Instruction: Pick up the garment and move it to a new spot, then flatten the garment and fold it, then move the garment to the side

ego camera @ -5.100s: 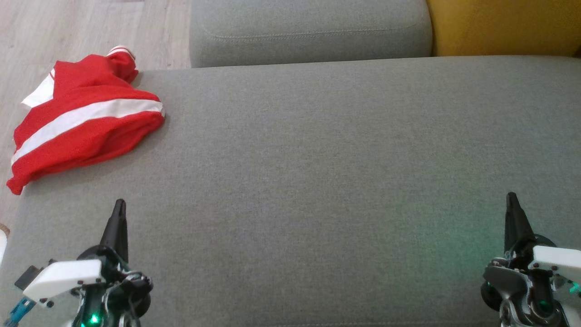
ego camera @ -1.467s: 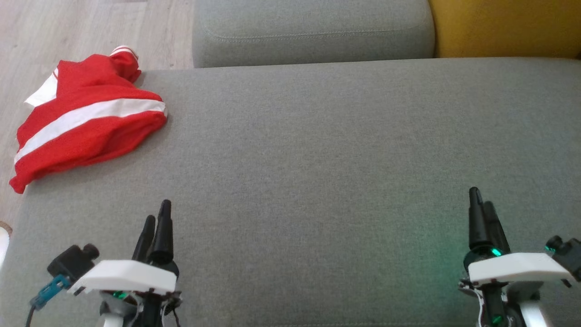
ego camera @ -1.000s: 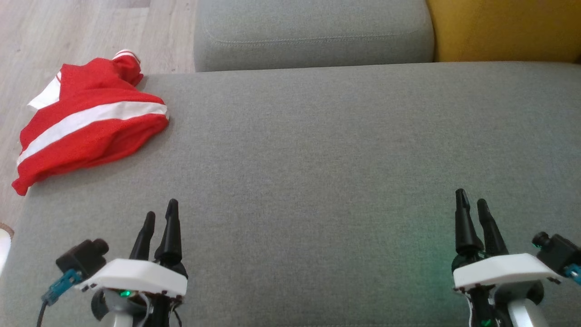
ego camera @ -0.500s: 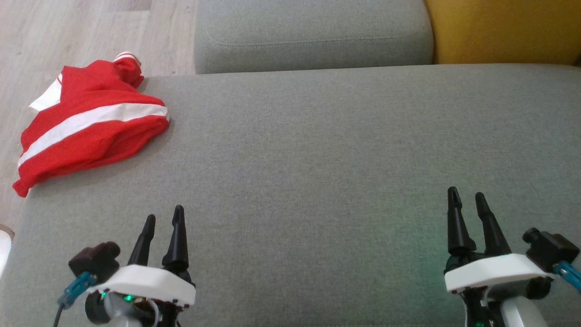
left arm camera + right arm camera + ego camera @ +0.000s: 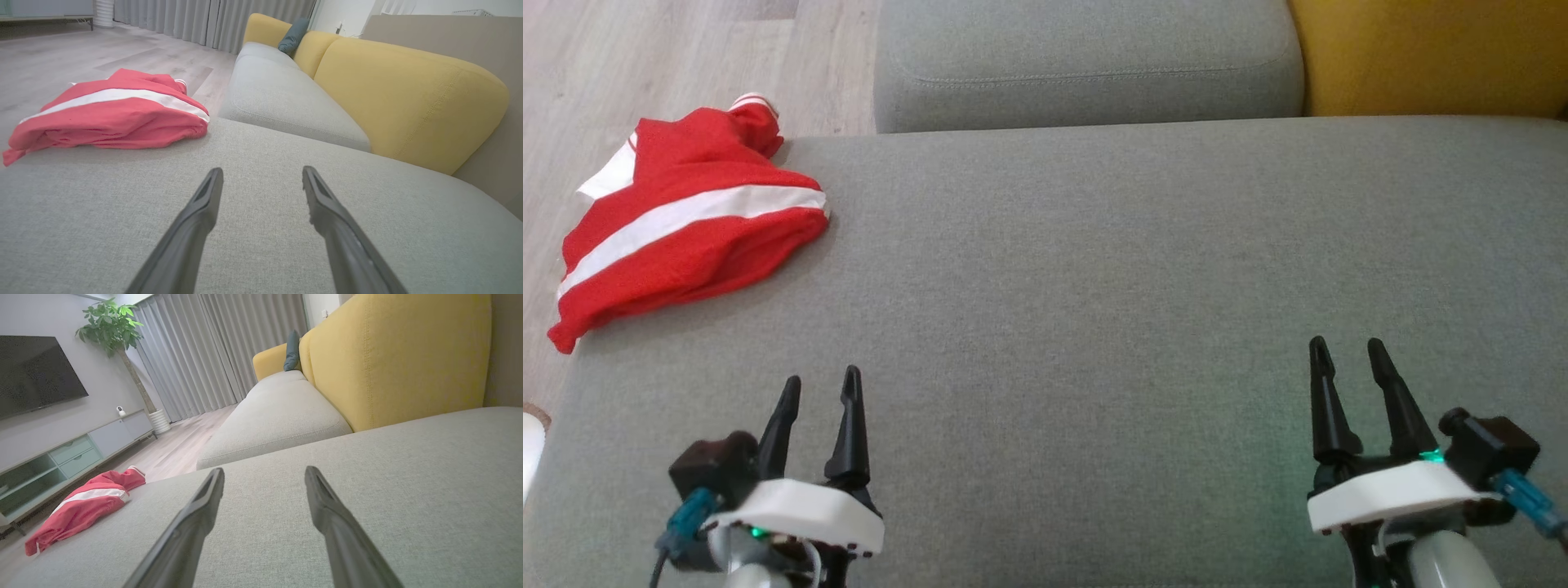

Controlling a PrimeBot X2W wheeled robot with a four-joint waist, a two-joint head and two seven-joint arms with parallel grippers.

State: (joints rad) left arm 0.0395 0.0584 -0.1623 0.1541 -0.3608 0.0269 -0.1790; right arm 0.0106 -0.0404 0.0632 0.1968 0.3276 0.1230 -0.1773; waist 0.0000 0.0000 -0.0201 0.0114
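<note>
Now | left gripper (image 5: 822,376) released, empty | right gripper (image 5: 1346,343) released, empty | red garment (image 5: 686,229) bunched at far-left corner of the cushion (image 5: 1094,286) | right wrist view adds TV (image 5: 36,373), plant (image 5: 112,322)

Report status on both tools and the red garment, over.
Left tool open, empty, above grey seat cushion. Right tool open, empty. Red-and-white striped garment bunched at cushion's far left corner, untouched. No obstacle seen between.

Left pincer (image 5: 822,376), right pincer (image 5: 1345,343) spread.
</note>
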